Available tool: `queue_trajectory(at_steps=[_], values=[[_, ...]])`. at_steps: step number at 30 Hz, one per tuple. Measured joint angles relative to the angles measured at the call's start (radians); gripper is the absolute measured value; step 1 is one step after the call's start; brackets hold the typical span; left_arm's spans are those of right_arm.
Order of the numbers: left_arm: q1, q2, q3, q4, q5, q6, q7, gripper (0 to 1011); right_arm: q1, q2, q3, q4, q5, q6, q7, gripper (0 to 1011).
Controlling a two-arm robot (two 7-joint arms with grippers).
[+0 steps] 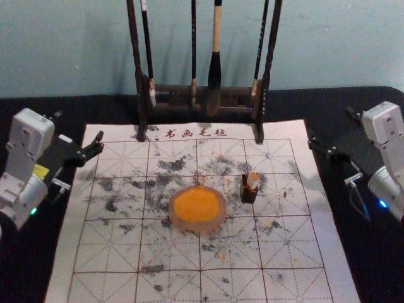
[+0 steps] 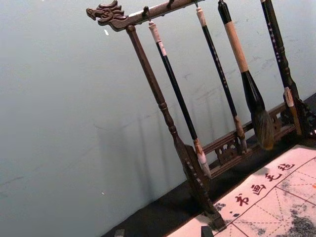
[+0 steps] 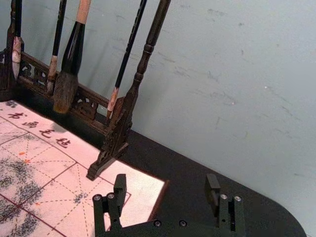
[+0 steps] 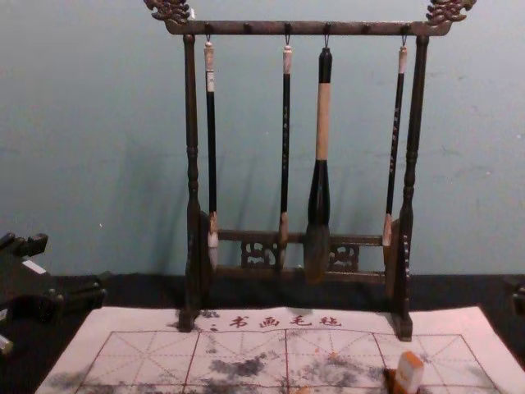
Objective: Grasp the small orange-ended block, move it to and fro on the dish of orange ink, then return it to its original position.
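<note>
Seen from the head view, with the one round, shallow, pinkish dish (image 1: 183, 225) of smooth orange ink (image 1: 197, 205) as the clock's centre, the single small pale block with an orange end (image 1: 252, 180) sits at two o'clock. It stands slightly tilted, orange end up, in one small dark box-shaped holder (image 1: 249, 196). Two tools flank the mat: the left tool (image 1: 78, 126) is farther out at ten o'clock, the right tool (image 1: 330, 126) farther out at two o'clock. Both are spread wide and hold nothing.

At twelve o'clock rises one dark, carved wooden rack (image 4: 308, 28), with two dragon-head ends, two turned posts and a fretwork lower rail. Four brushes hang from it by loops: three slim, dark-handled brushes (image 4: 212, 148) and one thick black-and-tan brush (image 4: 322, 123) with a full, tapering tuft of bristles. Beneath the dish and holder lies one flat white mat (image 1: 113, 252), printed with a red grid and four red characters, speckled with grey-black smudges and orange flecks. The surface (image 1: 379, 265) is black.
</note>
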Motion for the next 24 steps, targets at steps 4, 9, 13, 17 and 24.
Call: queue_trajectory(at_steps=[4, 9, 13, 17, 24], values=[[0.000, 0.000, 0.000, 0.000, 0.000, 0.000, 0.000, 1002, 0.000, 0.000, 0.000, 0.000, 0.000, 0.000, 0.000, 1000], [0.000, 0.000, 0.000, 0.000, 0.000, 0.000, 0.000, 1001, 0.000, 0.000, 0.000, 0.000, 0.000, 0.000, 0.000, 1002], [0.000, 0.000, 0.000, 0.000, 0.000, 0.000, 0.000, 1001, 0.000, 0.000, 0.000, 0.000, 0.000, 0.000, 0.000, 1002], [0.000, 0.000, 0.000, 0.000, 0.000, 0.000, 0.000, 1001, 0.000, 0.000, 0.000, 0.000, 0.000, 0.000, 0.000, 1000], [0.000, 0.000, 0.000, 0.000, 0.000, 0.000, 0.000, 1001, 0.000, 0.000, 0.000, 0.000, 0.000, 0.000, 0.000, 1000]])
